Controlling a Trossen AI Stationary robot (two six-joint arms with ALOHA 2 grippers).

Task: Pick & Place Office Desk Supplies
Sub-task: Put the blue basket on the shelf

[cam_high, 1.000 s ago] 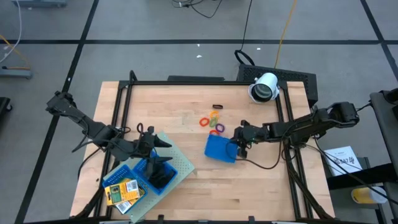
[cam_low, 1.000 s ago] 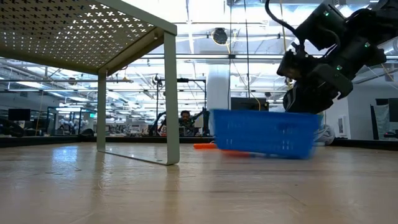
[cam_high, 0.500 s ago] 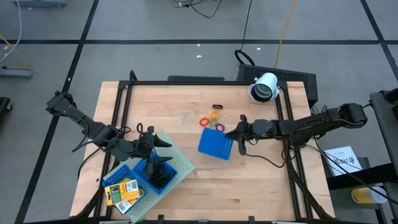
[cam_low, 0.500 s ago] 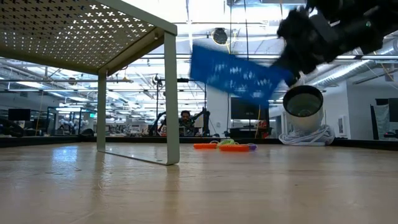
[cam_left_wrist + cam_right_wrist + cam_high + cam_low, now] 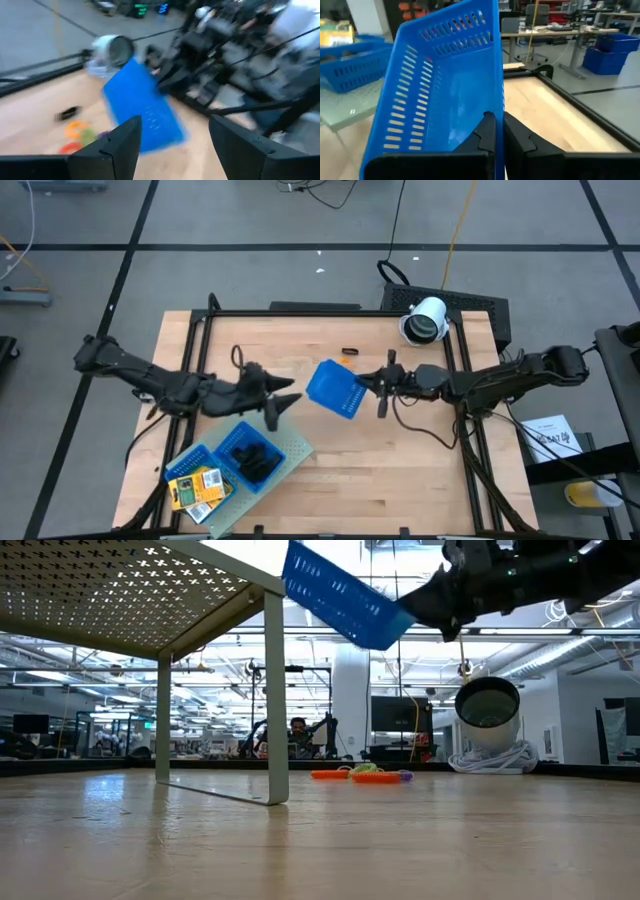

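Lying on the bare wood near the table's middle, a small cluster of rings [image 5: 362,775] shows orange, green and purple in the low view; an exact count cannot be made, and from above the lifted bin hides most of them. One small dark clip-like piece [image 5: 349,352] lies just beyond, nearer the far edge. Black clips [image 5: 252,461] sit heaped in a blue bin [image 5: 247,470] on the perforated tray [image 5: 290,445] at the near left; their number cannot be told. Two yellow packs [image 5: 195,486] lie in the neighbouring blue bin [image 5: 184,466], side by side, printed faces up.

One more blue bin [image 5: 332,388], slotted walls, hangs tilted in the air above the rings, clear of the table, nothing visible inside it. Right gripper [image 5: 372,383] is clamped on its wall; in the right wrist view both fingers [image 5: 487,135] pinch the rim with the bin's hollow facing the camera. Low view shows the bin high, slanting down toward the gripper.

Left gripper [image 5: 278,402] hovers over the table between the tray and the raised bin, fingers spread, holding nothing; its wrist view looks across at the bin.

One white cylinder [image 5: 426,319] lies at the far right corner, dark mouth open toward the table.
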